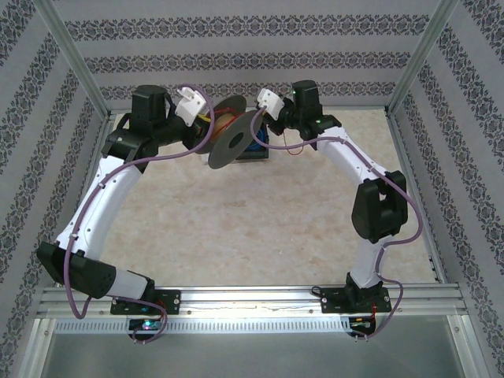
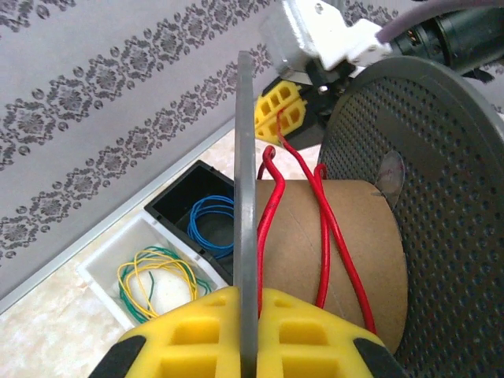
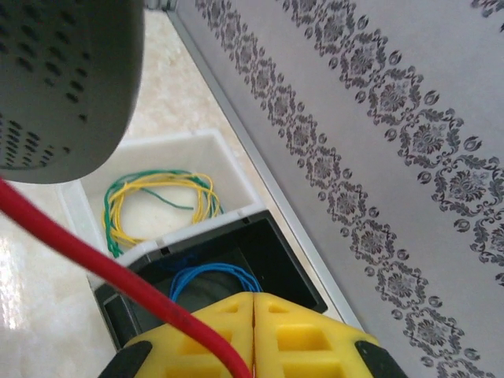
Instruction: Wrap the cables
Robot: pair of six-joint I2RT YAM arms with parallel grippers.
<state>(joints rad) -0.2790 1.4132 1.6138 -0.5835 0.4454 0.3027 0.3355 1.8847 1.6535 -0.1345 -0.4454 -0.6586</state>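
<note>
Working tight against the far patterned wall (image 1: pixel 236 31), leaving bare speckled tabletop (image 1: pixel 252 228) open on the near side. Pinching the thin edge of a grey plastic spool disc (image 2: pixel 246 157) between the closed yellow ribbed fingers of the left gripper (image 2: pixel 248 323). Clamping the thin glossy red wire (image 3: pixel 94 268) in the shut right gripper (image 3: pixel 253 331), draping a few strands over the smooth brown cardboard core (image 2: pixel 354 236) beside the second, perforated disc (image 2: pixel 441 197). Hovering above a black bin (image 3: pixel 291 260) of blue wire (image 3: pixel 213 276) and a white bin (image 3: pixel 169 142) of yellow-green wire (image 3: pixel 157 197).
</note>
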